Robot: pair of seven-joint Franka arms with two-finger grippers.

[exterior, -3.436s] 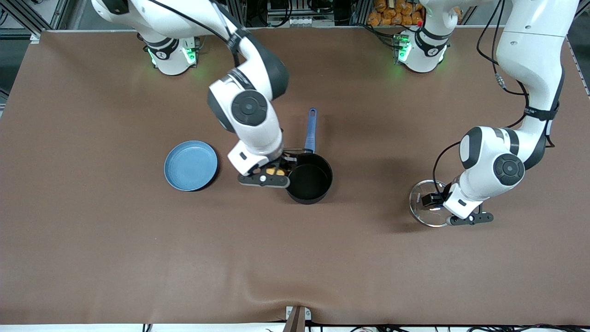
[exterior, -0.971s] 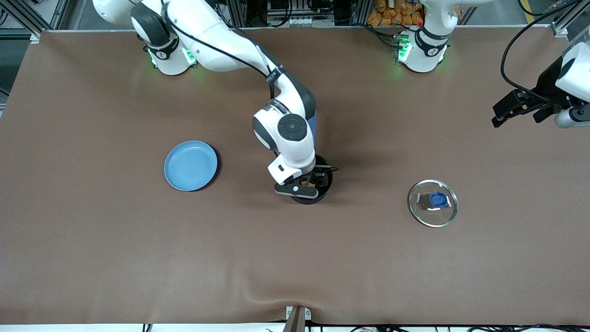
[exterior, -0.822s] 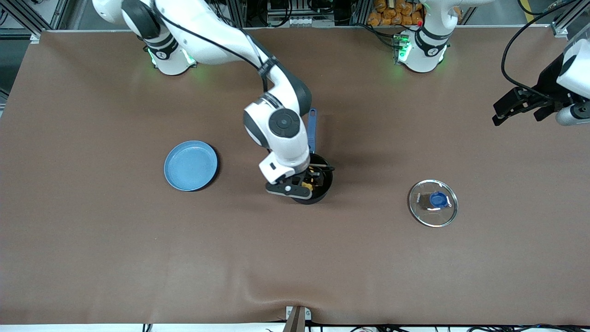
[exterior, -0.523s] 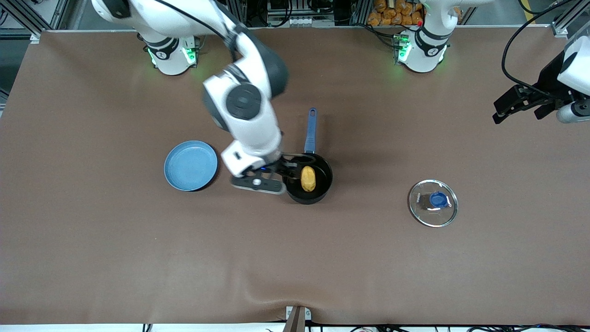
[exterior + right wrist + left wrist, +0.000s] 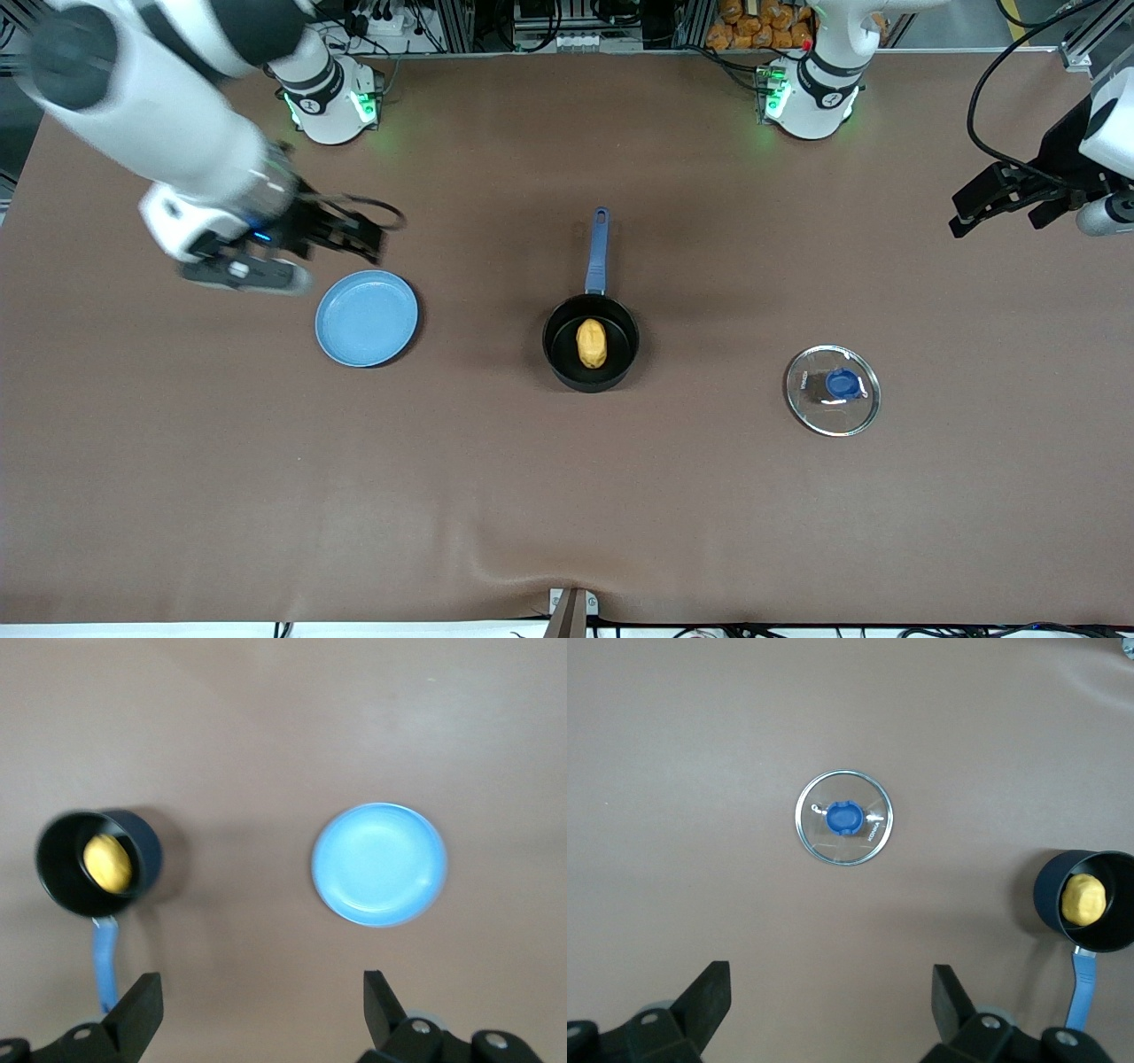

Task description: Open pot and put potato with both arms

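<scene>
The black pot (image 5: pixel 560 347) stands open mid-table, its blue handle (image 5: pixel 599 252) pointing toward the robots' bases. The yellow potato (image 5: pixel 591 343) lies inside it. The glass lid (image 5: pixel 833 391) with its blue knob lies flat on the table toward the left arm's end. My right gripper (image 5: pixel 372 237) is open and empty, raised over the table beside the light-blue plate. My left gripper (image 5: pixel 961 217) is open and empty, held high at the left arm's end of the table. The left wrist view shows the lid (image 5: pixel 844 818), the pot (image 5: pixel 1047 904) and the potato (image 5: pixel 1083 900). The right wrist view shows the pot (image 5: pixel 60 877) and the potato (image 5: pixel 107 862).
A flat light-blue plate (image 5: pixel 367 318) lies empty on the brown table toward the right arm's end; it also shows in the right wrist view (image 5: pixel 379 864). The arm bases with green lights stand along the table's edge by the robots.
My right gripper let go of the potato into the pot, then rose and drew back toward its own end, past the plate. The left arm has stayed still since one second ago.
</scene>
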